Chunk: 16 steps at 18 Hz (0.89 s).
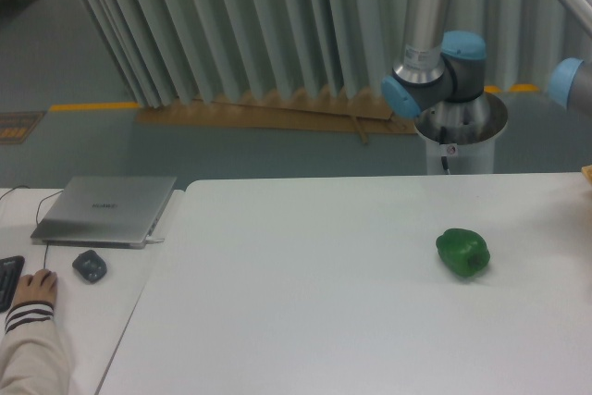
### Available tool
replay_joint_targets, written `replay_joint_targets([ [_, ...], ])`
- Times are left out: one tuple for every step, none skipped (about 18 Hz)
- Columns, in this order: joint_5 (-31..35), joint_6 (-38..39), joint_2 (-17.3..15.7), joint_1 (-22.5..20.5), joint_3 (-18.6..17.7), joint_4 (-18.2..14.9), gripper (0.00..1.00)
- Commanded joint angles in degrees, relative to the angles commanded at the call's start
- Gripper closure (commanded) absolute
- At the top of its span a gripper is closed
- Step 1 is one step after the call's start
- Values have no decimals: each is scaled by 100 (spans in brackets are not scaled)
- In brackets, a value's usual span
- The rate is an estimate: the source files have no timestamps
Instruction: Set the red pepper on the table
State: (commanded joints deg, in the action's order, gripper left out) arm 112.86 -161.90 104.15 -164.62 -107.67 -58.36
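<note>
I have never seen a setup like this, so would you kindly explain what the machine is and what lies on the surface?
This is a single view from a fixed camera facing a white table. The grey tube with blue joints behind it is a robot arm; its pincer is out of frame, so whether anything is held cannot be seen. On the table lies only a green pepper; no red pepper is visible. To the left, a separate desk carries a closed laptop, a mouse and a person's hand.

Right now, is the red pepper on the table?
No, only a green pepper lies on the table; no red pepper shows.
</note>
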Motion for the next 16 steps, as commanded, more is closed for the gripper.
replay_joint_targets([
  [-10, 114, 18, 9, -9, 26, 7],
  [-18, 280, 53, 18, -17, 26, 8],
  [-53, 465, 62, 26, -26, 26, 8],
  [-158, 614, 62, 35, -26, 26, 9],
  [-246, 694, 97, 27, -18, 26, 12],
  [-273, 721, 123, 35, 9, 26, 16],
  [-282, 721, 132, 27, 35, 18, 24],
  [-282, 721, 132, 18, 53, 18, 31],
  [-282, 730, 132, 0, 88, 0, 38],
  [-291, 730, 132, -17, 123, 0, 46],
  [-300, 721, 141, -52, 158, 0, 52],
  [-378, 713, 158, -122, 210, -17, 57],
  [-509, 721, 167, -166, 246, -26, 60],
  [-711, 730, 167, -263, 255, -44, 61],
  [-1017, 791, 167, -403, 281, -70, 63],
  [-1360, 870, 167, -552, 316, -157, 64],
])
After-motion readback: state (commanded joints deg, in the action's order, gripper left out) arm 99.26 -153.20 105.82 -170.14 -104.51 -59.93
